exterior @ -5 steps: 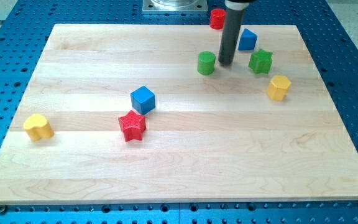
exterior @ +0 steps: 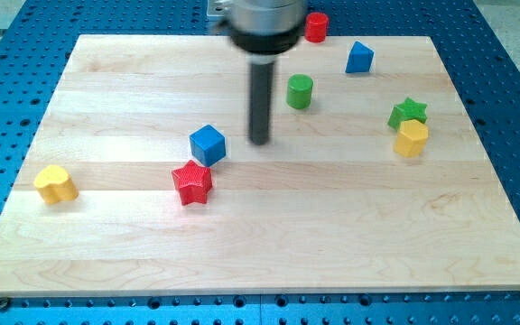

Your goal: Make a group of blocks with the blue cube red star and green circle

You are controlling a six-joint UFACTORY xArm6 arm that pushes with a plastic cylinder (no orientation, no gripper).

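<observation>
Wooden board [exterior: 106, 253] on blue perforated table. My tip [exterior: 259, 141], bare rod with no pincer, sits below-left of green circle [exterior: 300, 91]; blue cube [exterior: 208, 144] and red star [exterior: 192, 182], seemingly touching, lie further left.

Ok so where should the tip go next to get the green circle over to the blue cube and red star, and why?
Probably swing my tip up round the view's top-right side of the green circle, then push it down-left. The blue cube and red star already sit together, while the circle stands apart, up and to the right of them. My tip is now between the cube and the circle, on the wrong side to push.
</observation>
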